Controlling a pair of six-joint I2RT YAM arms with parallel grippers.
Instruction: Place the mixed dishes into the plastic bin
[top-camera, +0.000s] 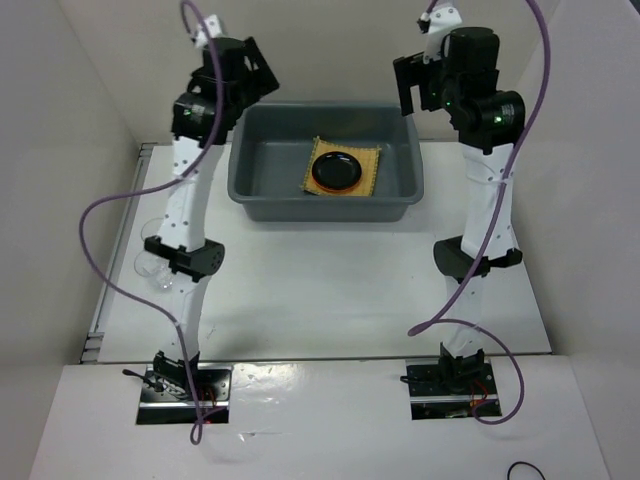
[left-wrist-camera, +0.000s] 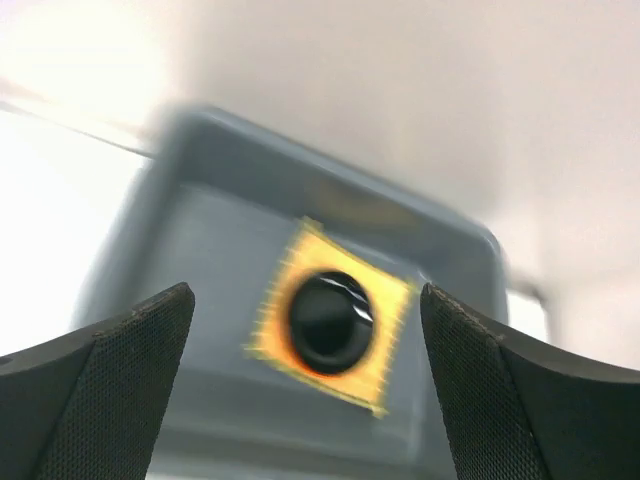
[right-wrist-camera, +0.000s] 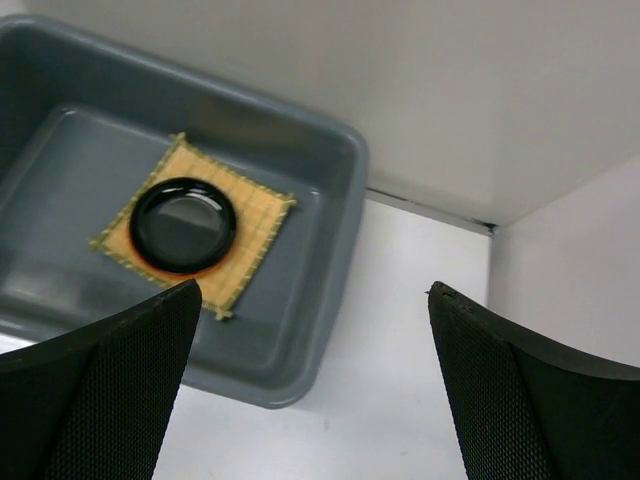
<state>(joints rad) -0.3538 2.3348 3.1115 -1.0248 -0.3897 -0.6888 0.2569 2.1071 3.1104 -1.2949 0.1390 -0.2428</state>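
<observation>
- The left wrist view is smeared with blur, so I get only rough shapes and colours there
- From the top view I cannot make out either gripper's fingers; the arm housings hide them
- The cups (top-camera: 148, 262) are faint clear shapes on the table (top-camera: 320, 280) by the left arm's elbow, partly behind it; I cannot count them
- The orange plate (right-wrist-camera: 158, 267) shows only as a thin rim under the black plate (right-wrist-camera: 183, 225)
- Both wrist views cut off part of the bin
- The left gripper (left-wrist-camera: 305, 290) is spread wide with nothing between its fingers (left-wrist-camera: 110, 390)
- The right gripper (right-wrist-camera: 312, 288) is likewise parted and holds nothing
- The bin (top-camera: 262, 190) sits at the far middle of the table, between the two raised grippers
- The mat (top-camera: 370, 160) lies flat on the bin's floor, the plates stacked on its middle
- Both grippers hang higher than the bin, well apart from the stack: the left over its left end, the right beyond its right end
</observation>
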